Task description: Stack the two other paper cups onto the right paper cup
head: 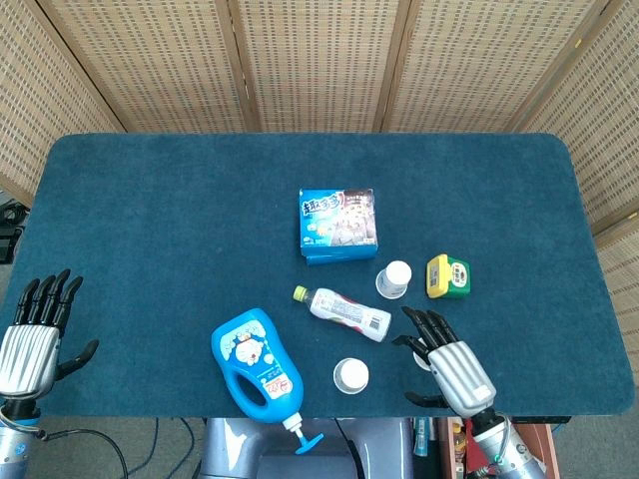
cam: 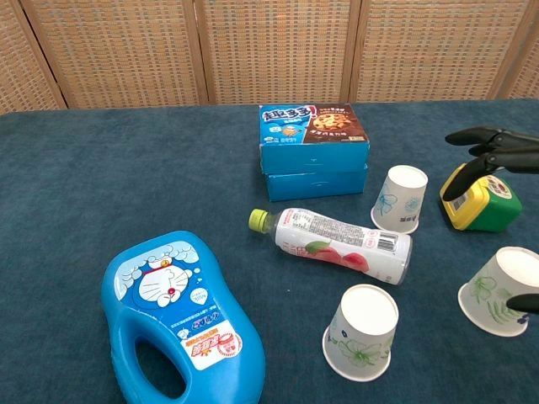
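Note:
Three white paper cups stand upside down. The back cup point(head: 393, 279) point(cam: 399, 198) sits beside a yellow box, and the front cup point(head: 350, 375) point(cam: 361, 332) stands near the table's front edge. The right cup point(cam: 503, 291) shows in the chest view; in the head view my right hand point(head: 449, 367) hides it. That hand hovers over the cup with fingers point(cam: 491, 148) spread and nothing held. My left hand point(head: 33, 334) rests open at the front left table edge, far from the cups.
A blue snack box point(head: 338, 225) point(cam: 312, 150) lies behind the cups. A drink bottle point(head: 344, 311) point(cam: 337, 244) lies on its side between the back and front cups. A blue detergent jug point(head: 257, 364) point(cam: 181, 316) lies front left. The yellow-green box point(head: 448, 275) point(cam: 480, 198) sits right of the back cup.

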